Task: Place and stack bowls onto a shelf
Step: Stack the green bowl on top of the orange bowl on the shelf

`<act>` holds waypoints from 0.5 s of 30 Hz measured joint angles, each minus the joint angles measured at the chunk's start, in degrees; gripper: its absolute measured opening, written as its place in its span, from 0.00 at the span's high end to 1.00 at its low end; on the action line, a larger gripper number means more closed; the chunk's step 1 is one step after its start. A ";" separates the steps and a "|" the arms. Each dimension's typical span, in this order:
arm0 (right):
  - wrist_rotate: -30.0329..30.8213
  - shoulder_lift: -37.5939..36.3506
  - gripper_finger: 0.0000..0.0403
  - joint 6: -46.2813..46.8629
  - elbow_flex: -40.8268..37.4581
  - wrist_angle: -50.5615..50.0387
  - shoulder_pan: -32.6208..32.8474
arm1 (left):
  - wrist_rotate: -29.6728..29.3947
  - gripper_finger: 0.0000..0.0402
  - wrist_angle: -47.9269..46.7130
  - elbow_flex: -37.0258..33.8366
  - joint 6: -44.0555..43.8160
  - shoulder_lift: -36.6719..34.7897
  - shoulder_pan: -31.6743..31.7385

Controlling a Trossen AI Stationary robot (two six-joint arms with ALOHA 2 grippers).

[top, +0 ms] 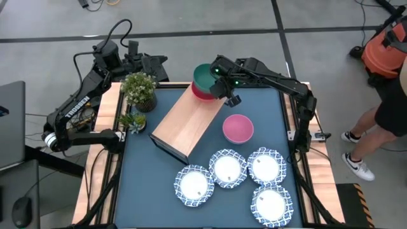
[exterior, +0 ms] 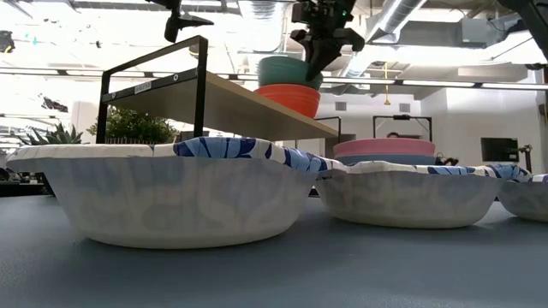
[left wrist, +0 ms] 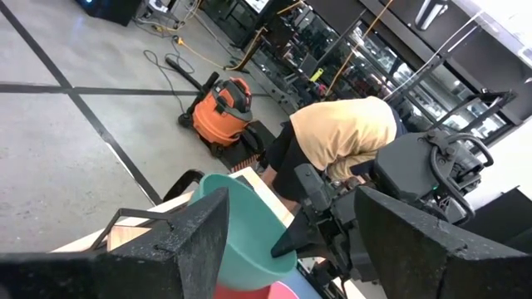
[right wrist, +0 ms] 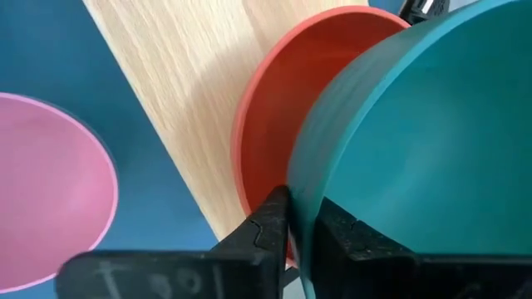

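On the far end of the shelf (top: pixel 187 122), the green bowl (top: pixel 205 76) sits tilted inside the red bowl (top: pixel 202 94), its rim pinched by the right gripper (top: pixel 224 89). Right of the shelf, on the dark blue tabletop (top: pixel 142 181), the pink bowl (top: pixel 238 128) stands near four white patterned bowls (top: pixel 228 168). Left of the shelf sit two potted plants (top: pixel 139 90) and the waiting left gripper (top: pixel 130 49), its fingers spread apart; a person (top: pixel 381 114) stands beyond the table's right side.

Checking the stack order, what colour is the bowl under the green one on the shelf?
Red, clearest in the right wrist view.

Grey concrete floor (top: pixel 191 16); orange vacuum (left wrist: pixel 220 108)
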 joint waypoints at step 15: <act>0.08 -0.25 0.61 1.60 0.00 2.51 0.00 | 0.44 0.39 0.00 0.01 0.45 0.00 0.00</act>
